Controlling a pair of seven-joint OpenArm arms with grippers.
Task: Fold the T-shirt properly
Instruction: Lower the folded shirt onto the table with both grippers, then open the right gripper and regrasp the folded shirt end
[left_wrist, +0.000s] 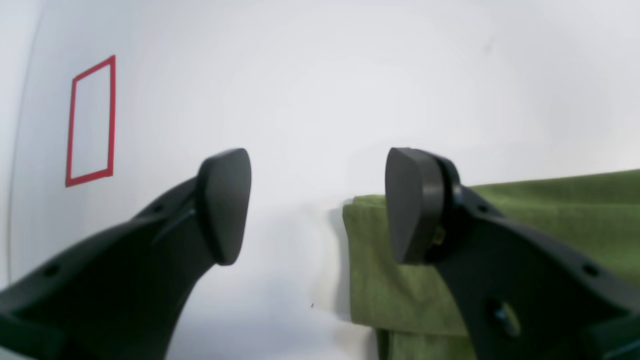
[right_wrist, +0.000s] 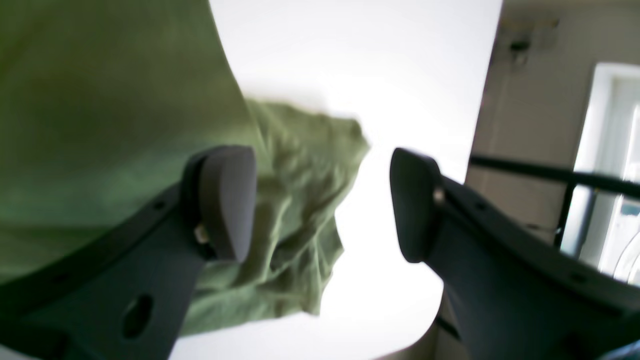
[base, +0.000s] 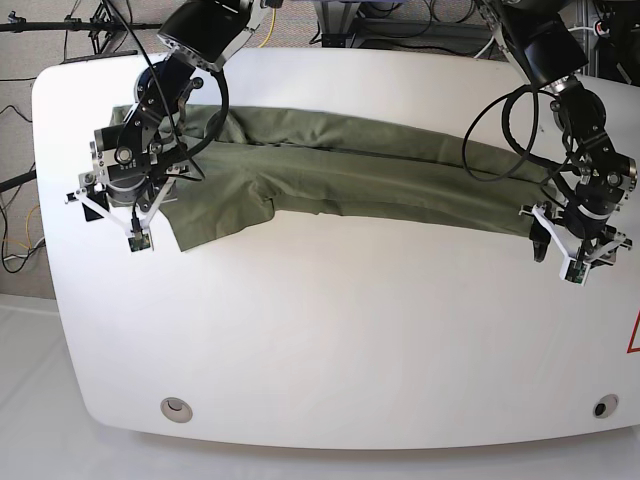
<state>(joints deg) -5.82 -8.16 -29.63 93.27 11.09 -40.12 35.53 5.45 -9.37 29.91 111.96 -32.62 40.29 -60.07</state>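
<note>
The olive-green T-shirt (base: 340, 165) lies as a long band across the white table (base: 350, 330), from back left to right. My left gripper (base: 565, 250) hovers open at the shirt's right end. In the left wrist view that gripper (left_wrist: 317, 205) has bare table in its gap, and the T-shirt (left_wrist: 370, 260) has its doubled edge just behind the right finger (left_wrist: 412, 205). Over the rumpled sleeve end on the left, my right gripper (base: 115, 215) is open too. The right wrist view shows this gripper (right_wrist: 320, 202) holding nothing, with the T-shirt (right_wrist: 295, 165) below it.
A red tape rectangle (left_wrist: 92, 120) marks the table beyond the shirt's right end, seen also as red tape (base: 635, 335) at the base view's right border. Two round holes (base: 177, 407) (base: 600, 407) sit near the front edge. Cables (base: 400, 20) run behind the table.
</note>
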